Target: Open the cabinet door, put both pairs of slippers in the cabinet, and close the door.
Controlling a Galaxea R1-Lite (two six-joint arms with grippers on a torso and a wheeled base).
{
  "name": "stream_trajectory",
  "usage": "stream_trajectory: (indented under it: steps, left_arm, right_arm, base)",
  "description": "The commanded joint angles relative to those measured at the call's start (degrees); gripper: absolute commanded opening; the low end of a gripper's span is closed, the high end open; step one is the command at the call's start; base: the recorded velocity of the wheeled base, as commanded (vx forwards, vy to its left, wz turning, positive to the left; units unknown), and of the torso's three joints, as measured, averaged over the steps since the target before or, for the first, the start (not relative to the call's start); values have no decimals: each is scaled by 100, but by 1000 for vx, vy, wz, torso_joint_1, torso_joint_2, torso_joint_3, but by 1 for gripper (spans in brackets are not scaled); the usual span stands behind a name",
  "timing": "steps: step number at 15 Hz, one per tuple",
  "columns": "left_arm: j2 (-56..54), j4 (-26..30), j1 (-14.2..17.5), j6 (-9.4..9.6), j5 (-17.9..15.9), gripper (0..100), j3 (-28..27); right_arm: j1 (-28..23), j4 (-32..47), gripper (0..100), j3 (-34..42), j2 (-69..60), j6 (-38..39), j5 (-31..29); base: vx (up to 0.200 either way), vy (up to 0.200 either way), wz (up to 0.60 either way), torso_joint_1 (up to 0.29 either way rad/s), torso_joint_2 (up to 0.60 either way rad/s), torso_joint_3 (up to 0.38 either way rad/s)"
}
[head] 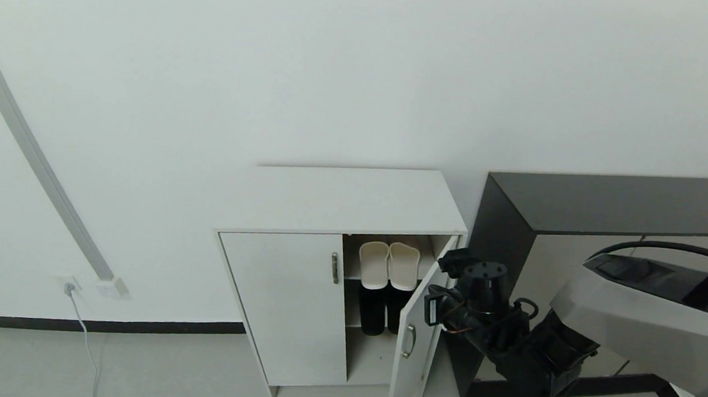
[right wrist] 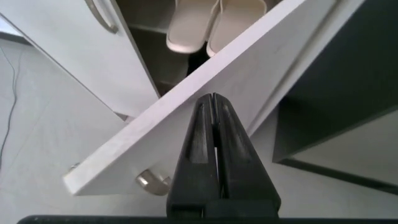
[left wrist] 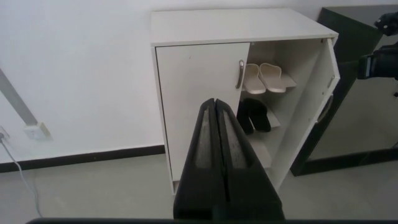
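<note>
Right gripper (right wrist: pixel 214 98), shut and empty, sits by the open cabinet door (head: pixel 410 377) — white slippers (head: pixel 388 264) and black slippers (head: pixel 383 312) shelved, only closing remains.

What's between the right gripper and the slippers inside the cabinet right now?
The open door. Its panel stands between the shut right gripper and both the white slippers and the black slippers. This is clearest in the right wrist view.

Plain indoor room looking like a hallway corner in an office or test space, white shoe cabinet (head: pixel 341 201) standing against a bare white wall (head: pixel 338 66), slippers (head: pixel 388 264) sitting on its shelves, black cabinet (head: pixel 609 201) standing beside it, cord (head: pixel 87 342) hanging from a wall plug (head: pixel 69 286), grey floor (head: pixel 149 371).
</note>
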Motion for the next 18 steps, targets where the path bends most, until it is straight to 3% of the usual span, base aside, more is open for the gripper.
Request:
stream_trajectory:
  steps: [1, 18]
  left_arm:
    - [-1, -1, -2, -1, -2, 0, 0]
    - [8, -1, -2, 8, -2, 0, 0]
  right_arm:
    - [-23, 14, 0, -403, 338, -7, -3]
    - [-418, 1121, 0, -3330, 1692, -7, 6]
  base:
    - [0, 0, 0, 0, 0, 0]
    - [0, 0, 0, 0, 0, 0]
